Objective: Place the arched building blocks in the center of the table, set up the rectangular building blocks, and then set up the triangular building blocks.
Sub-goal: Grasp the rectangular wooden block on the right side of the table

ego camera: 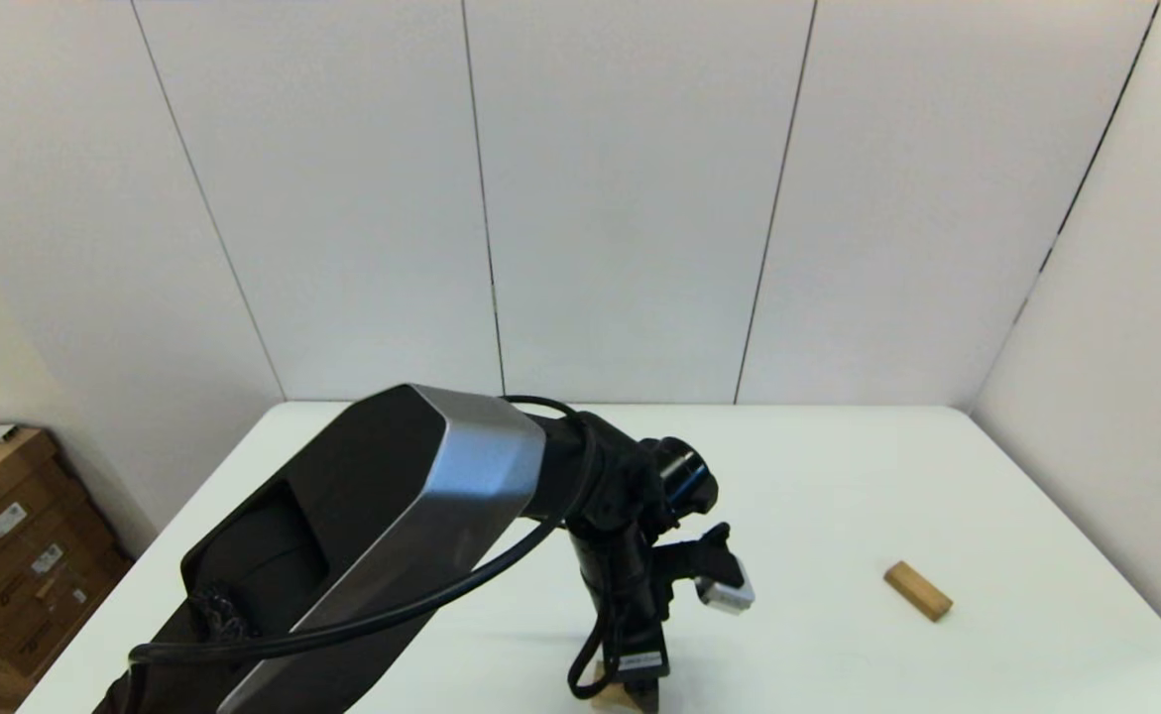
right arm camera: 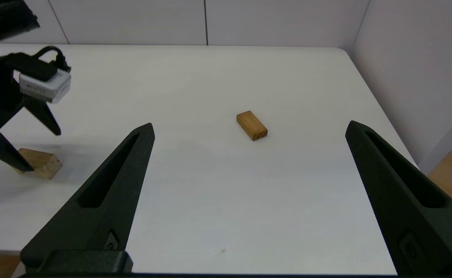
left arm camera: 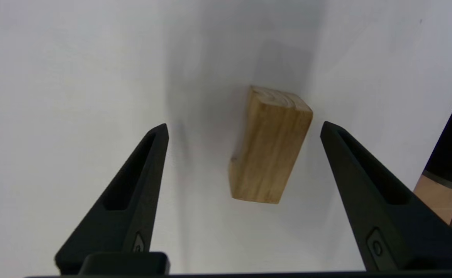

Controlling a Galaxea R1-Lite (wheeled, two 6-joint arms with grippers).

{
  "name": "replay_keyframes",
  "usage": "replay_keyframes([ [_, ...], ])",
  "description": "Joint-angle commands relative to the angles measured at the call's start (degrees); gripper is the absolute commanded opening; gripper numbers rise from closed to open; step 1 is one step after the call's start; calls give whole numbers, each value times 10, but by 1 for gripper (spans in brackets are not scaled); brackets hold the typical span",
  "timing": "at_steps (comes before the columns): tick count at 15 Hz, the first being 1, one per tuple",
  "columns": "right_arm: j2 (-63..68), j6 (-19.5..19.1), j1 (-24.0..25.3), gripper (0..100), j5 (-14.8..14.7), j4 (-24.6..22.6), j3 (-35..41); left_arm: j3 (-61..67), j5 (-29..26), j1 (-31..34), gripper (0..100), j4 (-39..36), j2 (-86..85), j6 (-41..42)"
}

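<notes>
A thick light-wood block [left arm camera: 270,144], which I take for the arched building block, lies on the white table [ego camera: 838,476] near its front edge; no cut-out shows on the faces I see. My left gripper [left arm camera: 244,125] points down over it, open, with one finger on each side and not touching. The same block [right arm camera: 40,162] shows under the left gripper [right arm camera: 29,144] in the right wrist view. The rectangular building block [ego camera: 917,590], a plain light-brown bar [right arm camera: 252,125], lies flat at the right. My right gripper [right arm camera: 249,124] is open and empty, short of it. The triangular building block is out of view.
White wall panels close the table's far and right sides. Cardboard boxes [ego camera: 5,555] stand on the floor left of the table. The left arm's big black-and-silver link [ego camera: 362,545] hides the table's front left in the head view.
</notes>
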Motion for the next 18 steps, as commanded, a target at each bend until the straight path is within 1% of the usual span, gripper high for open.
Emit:
replay_keyframes([
  [1,0,0,0,100,0,0,0,-43,-1,4,100,2,-46,-23],
  [4,0,0,0,100,0,0,0,-41,-2,17,100,13,-141,-37],
  [6,0,0,0,100,0,0,0,-41,-1,31,100,47,-215,-68],
  [8,0,0,0,100,0,0,0,-31,3,46,100,125,-318,-103],
  [10,0,0,0,100,0,0,0,-2,11,58,100,172,-424,-121],
  [11,0,0,0,100,0,0,0,21,22,60,100,174,-479,-142],
  [12,0,0,0,100,0,0,0,44,34,60,100,173,-539,-182],
  [14,0,0,0,100,0,0,0,64,62,59,100,173,-618,-239],
  [16,0,0,0,100,0,0,0,83,120,59,100,172,-689,-289],
  [18,0,0,0,100,0,0,0,124,191,59,100,172,-774,-366],
])
